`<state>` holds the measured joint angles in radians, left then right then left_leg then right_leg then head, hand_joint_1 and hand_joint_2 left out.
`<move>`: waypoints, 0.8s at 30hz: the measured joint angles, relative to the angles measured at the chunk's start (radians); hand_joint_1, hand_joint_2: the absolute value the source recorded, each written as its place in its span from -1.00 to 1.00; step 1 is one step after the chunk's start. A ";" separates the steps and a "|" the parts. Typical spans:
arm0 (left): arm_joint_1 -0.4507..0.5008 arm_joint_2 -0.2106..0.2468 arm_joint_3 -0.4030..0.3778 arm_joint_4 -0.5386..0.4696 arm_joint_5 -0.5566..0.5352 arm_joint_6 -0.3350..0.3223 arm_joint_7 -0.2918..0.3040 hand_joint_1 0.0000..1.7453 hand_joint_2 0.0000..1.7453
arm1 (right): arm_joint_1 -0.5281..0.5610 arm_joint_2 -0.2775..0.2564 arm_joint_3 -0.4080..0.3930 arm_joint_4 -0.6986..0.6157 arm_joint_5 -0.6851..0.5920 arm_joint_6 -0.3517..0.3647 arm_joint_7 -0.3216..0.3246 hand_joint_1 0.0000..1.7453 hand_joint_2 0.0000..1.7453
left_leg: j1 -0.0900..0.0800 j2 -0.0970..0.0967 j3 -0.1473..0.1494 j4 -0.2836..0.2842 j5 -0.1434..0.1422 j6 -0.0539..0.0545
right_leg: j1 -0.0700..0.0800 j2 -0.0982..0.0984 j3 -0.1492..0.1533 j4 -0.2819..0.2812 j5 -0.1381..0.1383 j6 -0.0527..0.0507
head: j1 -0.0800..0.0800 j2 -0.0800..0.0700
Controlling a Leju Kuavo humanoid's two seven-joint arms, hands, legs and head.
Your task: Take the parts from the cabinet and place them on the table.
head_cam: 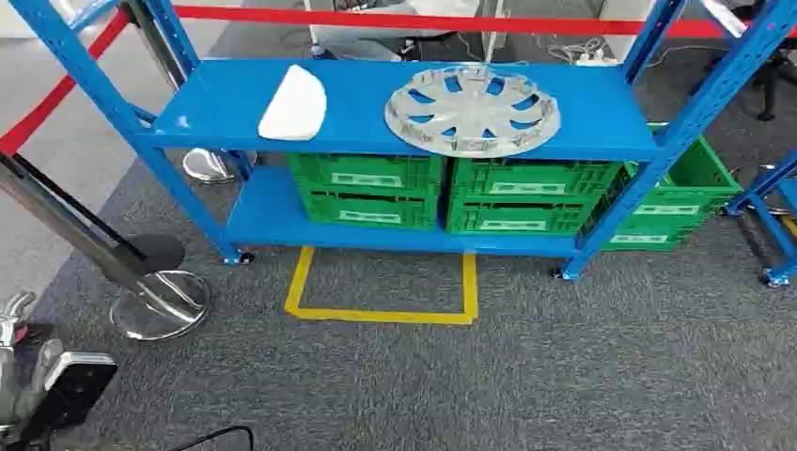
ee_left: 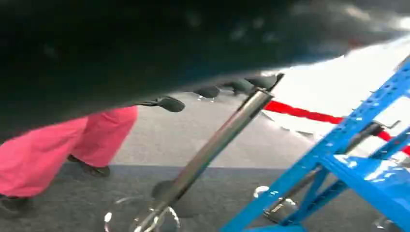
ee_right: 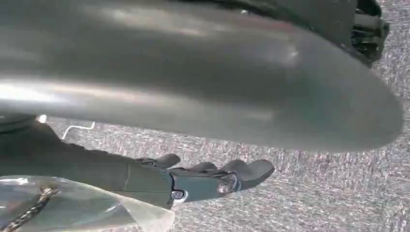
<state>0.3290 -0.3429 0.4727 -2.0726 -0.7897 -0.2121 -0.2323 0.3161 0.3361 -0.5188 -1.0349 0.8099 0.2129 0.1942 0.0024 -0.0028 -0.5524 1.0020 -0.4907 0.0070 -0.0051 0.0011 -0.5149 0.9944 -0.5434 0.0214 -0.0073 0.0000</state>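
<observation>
head view looks down on a blue shelving rack (head_cam: 601, 99), the cabinet of the task, standing beyond a yellow floor outline (head_cam: 381, 315) that seems to mark where the robot should stand to reach it. green crates (head_cam: 451, 193) fill the lower shelf, packed side by side and out of the way. on the top shelf lie the parts: a silver wheel cover (head_cam: 473, 109), flat and face down near the middle, and a white curved panel (head_cam: 294, 103) well apart on its left, both near the front edge, likely for an easy reach. a stanchion (head_cam: 155, 305) with red tape fences the area. right hand (ee_right: 212, 179) hangs over carpet, fingers extended and loosely together, holding nothing. left hand (ee_left: 212, 92) shows just dark fingertips, apparently empty, though i cannot tell for sure
</observation>
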 joint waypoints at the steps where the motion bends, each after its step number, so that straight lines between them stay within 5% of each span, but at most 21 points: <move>1: 0.000 -0.002 0.000 0.000 0.000 0.000 0.000 -1.00 -1.00 | 0.001 0.000 0.000 -0.003 0.000 0.000 0.000 -1.00 -1.00 | 0.007 0.001 0.009 -0.009 0.004 0.005 | -0.002 0.001 0.001 0.010 -0.009 0.005 | 0.000 0.000; 2: -0.001 -0.003 0.000 0.000 0.001 0.000 0.000 -1.00 -1.00 | 0.000 0.000 0.001 -0.004 -0.001 0.000 0.000 -1.00 -1.00 | 0.007 0.001 0.013 -0.011 0.000 0.011 | -0.001 0.000 -0.017 0.050 -0.034 0.008 | 0.005 0.000; 5: 0.001 -0.005 0.002 0.000 0.001 0.000 0.000 -1.00 -1.00 | 0.003 0.000 0.001 -0.005 -0.002 0.000 0.000 -1.00 -1.00 | 0.005 0.003 0.018 -0.010 -0.008 0.020 | -0.004 0.000 -0.150 0.285 -0.130 0.016 | 0.008 0.000; 6: 0.002 -0.005 0.003 0.000 0.001 0.000 0.000 -1.00 -1.00 | 0.004 0.000 0.001 -0.005 -0.002 0.000 0.000 -1.00 -1.00 | 0.005 0.003 0.022 -0.010 -0.011 0.020 | -0.004 0.000 -0.181 0.326 -0.129 0.017 | 0.007 0.000; 7: 0.003 -0.005 0.003 0.000 0.001 0.000 0.000 -1.00 -1.00 | 0.005 0.000 0.000 -0.005 -0.003 0.000 0.000 -1.00 -1.00 | 0.005 0.002 0.029 -0.010 -0.016 0.020 | -0.004 0.000 -0.184 0.313 -0.099 0.017 | 0.007 0.000; 10: 0.003 -0.005 0.006 0.000 0.001 0.000 0.000 -1.00 -1.00 | 0.005 0.000 0.000 -0.005 -0.003 0.000 0.000 -1.00 -1.00 | 0.005 0.000 0.062 -0.010 -0.038 0.012 | -0.004 -0.001 -0.085 0.073 0.057 0.007 | 0.008 0.000; 12: 0.003 -0.005 0.006 0.000 0.001 0.000 0.000 -1.00 -1.00 | 0.003 0.000 0.001 -0.005 -0.003 0.000 0.000 -1.00 -1.00 | -0.002 -0.001 0.065 -0.005 -0.052 -0.002 | 0.000 0.000 -0.049 0.024 0.042 -0.002 | 0.009 0.000; 17: 0.003 -0.004 0.007 -0.001 0.001 0.000 0.000 -1.00 -1.00 | 0.007 0.000 0.002 -0.008 -0.003 0.000 0.000 -1.00 -1.00 | 0.002 0.001 0.068 0.016 -0.078 -0.028 | -0.006 0.001 -0.034 0.012 0.034 -0.028 | -0.004 0.000; 20: 0.004 -0.003 0.007 0.000 0.001 0.000 0.000 -1.00 -1.00 | 0.004 0.000 0.003 -0.008 -0.003 0.000 0.000 -1.00 -1.00 | 0.006 0.000 -0.063 0.253 -0.172 -0.038 | -0.006 -0.001 -0.018 0.010 0.020 -0.039 | -0.009 0.000; 21: 0.004 -0.003 0.007 0.000 0.001 0.000 0.000 -1.00 -1.00 | 0.005 0.000 0.003 -0.008 -0.003 0.000 0.000 -1.00 -1.00 | 0.006 0.000 -0.101 0.306 -0.178 -0.039 | -0.006 0.000 -0.012 0.010 0.014 -0.039 | -0.009 0.000; 22: 0.004 -0.003 0.007 0.000 0.001 0.000 0.000 -1.00 -1.00 | 0.006 0.000 0.003 -0.008 -0.003 0.000 0.000 -1.00 -1.00 | 0.006 0.000 -0.117 0.311 -0.155 -0.038 | -0.006 0.001 -0.003 0.011 0.007 -0.038 | -0.009 0.000; 24: 0.004 -0.003 0.008 0.000 0.001 0.000 0.000 -1.00 -1.00 | 0.006 0.000 0.003 -0.008 -0.003 0.000 0.000 -1.00 -1.00 | 0.006 0.000 -0.089 0.204 -0.048 -0.032 | -0.006 0.005 0.023 0.010 -0.010 -0.036 | -0.009 0.000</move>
<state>0.3327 -0.3456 0.4803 -2.0729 -0.7885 -0.2121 -0.2327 0.3224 0.3365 -0.5154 -1.0433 0.8068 0.2129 0.1946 0.0084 -0.0023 -0.6413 1.2063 -0.5389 -0.0254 -0.0107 0.0063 -0.4922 1.0048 -0.5531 -0.0147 -0.0164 0.0000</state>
